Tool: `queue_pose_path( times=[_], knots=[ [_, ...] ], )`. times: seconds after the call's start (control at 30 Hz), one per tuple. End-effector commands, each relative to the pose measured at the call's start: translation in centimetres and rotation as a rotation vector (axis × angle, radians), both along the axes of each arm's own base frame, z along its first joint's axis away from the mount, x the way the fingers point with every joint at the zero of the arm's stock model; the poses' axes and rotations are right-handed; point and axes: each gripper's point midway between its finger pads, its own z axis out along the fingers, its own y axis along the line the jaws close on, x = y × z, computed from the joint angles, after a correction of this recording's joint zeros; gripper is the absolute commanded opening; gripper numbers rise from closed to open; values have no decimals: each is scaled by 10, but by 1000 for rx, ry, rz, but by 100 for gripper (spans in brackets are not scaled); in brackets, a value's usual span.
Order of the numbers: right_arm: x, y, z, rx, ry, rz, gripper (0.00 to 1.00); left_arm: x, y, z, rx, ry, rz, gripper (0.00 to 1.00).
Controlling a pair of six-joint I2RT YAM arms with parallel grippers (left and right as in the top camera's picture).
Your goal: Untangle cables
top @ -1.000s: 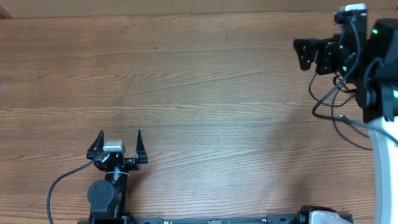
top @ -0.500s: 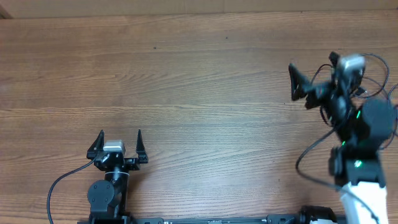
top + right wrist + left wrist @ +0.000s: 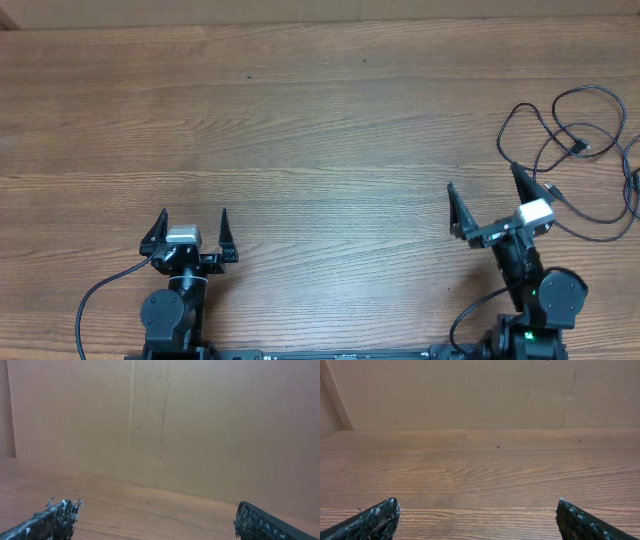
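Right gripper pulled back; cables now exposed.

In the overhead view the cables lie in loose loops on the table, at the upper right of the frame and running off its right edge. The right gripper sits at lower right, just below and left of them; whether its nearer fingertip touches a loop cannot be told. The left gripper sits at lower left, well apart from the cables. In both wrist views a cardboard wall stands behind the table's far edge.
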Motion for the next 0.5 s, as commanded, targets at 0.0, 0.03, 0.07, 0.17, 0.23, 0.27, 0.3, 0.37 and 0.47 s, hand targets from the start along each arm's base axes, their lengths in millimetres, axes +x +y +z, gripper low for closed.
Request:
queue_pose_path(
  times=[0.0, 0.03, 0.07, 0.17, 0.23, 0.27, 0.3, 0.37, 0.47],
  knots=[
    [-8, 0, -10, 5, -16, -2, 100, 0, -3, 0, -9, -5, -13, 100],
    [-8, -1, -13, 9, 5, -7, 100, 0, -3, 0, -9, -5, -13, 100],
    [-8, -1, -16, 10, 15, -10, 100, 0, -3, 0, -9, -5, -13, 100],
    [-9, -2, -22, 14, 43, -16, 100, 0, -3, 0, -9, -5, -13, 100],
    [-9, -2, -30, 17, 76, -16, 100, 0, -3, 0, -9, -5, -13, 100],
    [-9, -2, -33, 18, 91, -16, 100, 0, -3, 0, -9, -5, -13, 100],
    [-9, -2, -38, 20, 113, -16, 100, 0, -3, 0, -9, -5, -13, 100],
    [-10, -2, -48, 24, 155, -16, 100, 0, -3, 0, -9, -5, -13, 99],
    [-12, -2, -64, 29, 219, -17, 100, 0, -3, 0, -9, -5, -13, 99]
  ],
)
